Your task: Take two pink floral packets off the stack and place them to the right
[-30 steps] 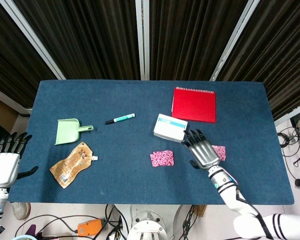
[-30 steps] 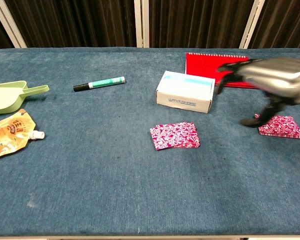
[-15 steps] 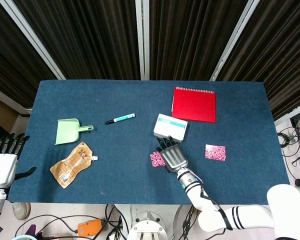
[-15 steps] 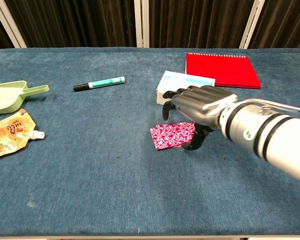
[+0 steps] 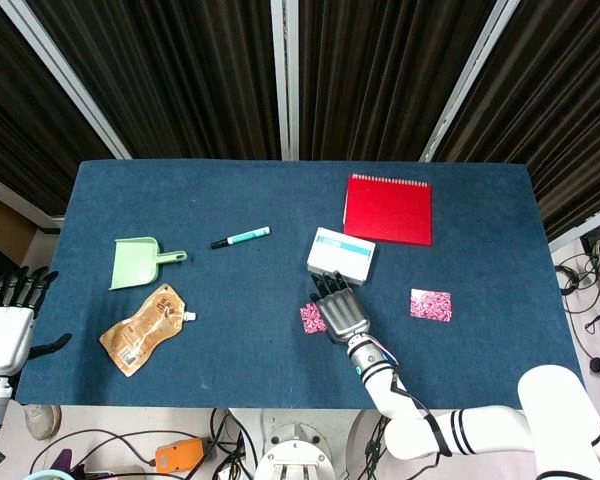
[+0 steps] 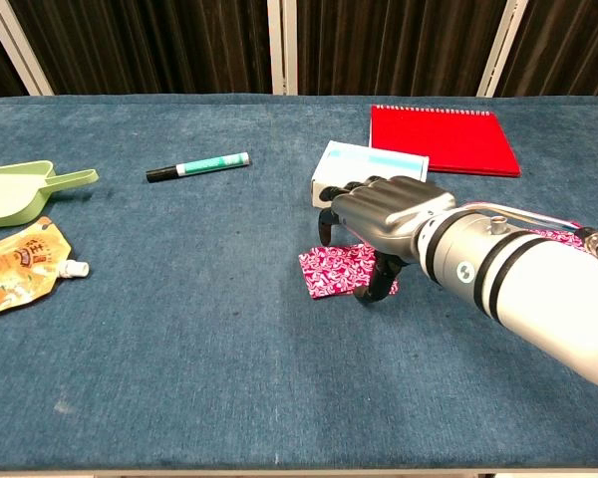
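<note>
My right hand (image 6: pixel 379 214) is down at the table, fingers curled and empty, over the pink floral packet stack (image 6: pixel 331 271); a careless pinch could drag several packets.

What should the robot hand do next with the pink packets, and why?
Probably close its fingers on the top packet. The right hand is down at the stack with fingers curled down around it, and only one packet lies to the right.

It looks like a robot lab: dark curtains (image 5: pixel 180 70) hang behind a blue surface (image 5: pixel 230 200), and loose cables (image 5: pixel 590 300) lie on the floor.
</note>
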Controlling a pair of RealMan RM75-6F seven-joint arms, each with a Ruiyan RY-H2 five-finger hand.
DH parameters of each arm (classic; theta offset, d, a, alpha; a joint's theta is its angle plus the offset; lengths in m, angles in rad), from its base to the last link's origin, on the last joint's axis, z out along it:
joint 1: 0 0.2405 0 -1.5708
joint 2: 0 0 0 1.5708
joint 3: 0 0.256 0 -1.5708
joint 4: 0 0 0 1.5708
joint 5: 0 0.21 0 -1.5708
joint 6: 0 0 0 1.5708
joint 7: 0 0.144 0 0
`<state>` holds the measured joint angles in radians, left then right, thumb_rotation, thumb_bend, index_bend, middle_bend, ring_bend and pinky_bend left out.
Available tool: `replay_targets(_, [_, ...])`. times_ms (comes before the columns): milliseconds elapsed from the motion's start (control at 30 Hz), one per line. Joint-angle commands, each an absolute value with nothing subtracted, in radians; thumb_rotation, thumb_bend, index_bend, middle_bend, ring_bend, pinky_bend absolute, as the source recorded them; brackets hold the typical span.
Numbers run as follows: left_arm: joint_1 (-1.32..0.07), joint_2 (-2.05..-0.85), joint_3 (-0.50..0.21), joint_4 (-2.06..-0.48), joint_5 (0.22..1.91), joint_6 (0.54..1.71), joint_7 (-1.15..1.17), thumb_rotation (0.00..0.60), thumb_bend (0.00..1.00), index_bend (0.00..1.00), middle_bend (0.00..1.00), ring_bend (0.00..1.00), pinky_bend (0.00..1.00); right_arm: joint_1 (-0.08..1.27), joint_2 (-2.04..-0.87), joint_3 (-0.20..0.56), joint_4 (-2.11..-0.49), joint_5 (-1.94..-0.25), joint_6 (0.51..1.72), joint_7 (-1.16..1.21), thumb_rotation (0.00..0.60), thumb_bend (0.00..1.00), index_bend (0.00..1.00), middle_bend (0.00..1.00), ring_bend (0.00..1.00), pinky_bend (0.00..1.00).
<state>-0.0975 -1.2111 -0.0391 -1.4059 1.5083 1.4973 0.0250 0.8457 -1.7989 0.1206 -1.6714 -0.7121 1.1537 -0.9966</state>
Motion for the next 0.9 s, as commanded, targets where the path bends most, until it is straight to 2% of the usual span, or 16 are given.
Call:
replay_targets(33, [-0.097,-1.211,-0.039,-1.405,1.508,1.498,0.025,0.6,0.04,0.11,0.08,0.0,0.0,0.848,-1.801,0.119,-1.67,-0.711,1.155,-0.996,0.6,0.42,0.35,0.04,0.0,0.0])
replay_targets(567, [-0.098,-1.214,-0.039,-1.402,1.507,1.495,0.024,0.6,0.04,0.11,0.08,0.0,0.0,0.856,-1.799,0.112,-1.659,-0.687,1.157,-0.987,0.6,0.42,0.37,0.04,0.0,0.0])
replay_targets(900, [-0.097,-1.217,-0.039,-1.398,1.506,1.495,0.02,0.6,0.04,0.11,0.08,0.0,0.0,0.856,-1.806,0.1,-1.649,-0.715,1.169,-0.978,0.6,0.48,0.5,0.04,0.0,0.0])
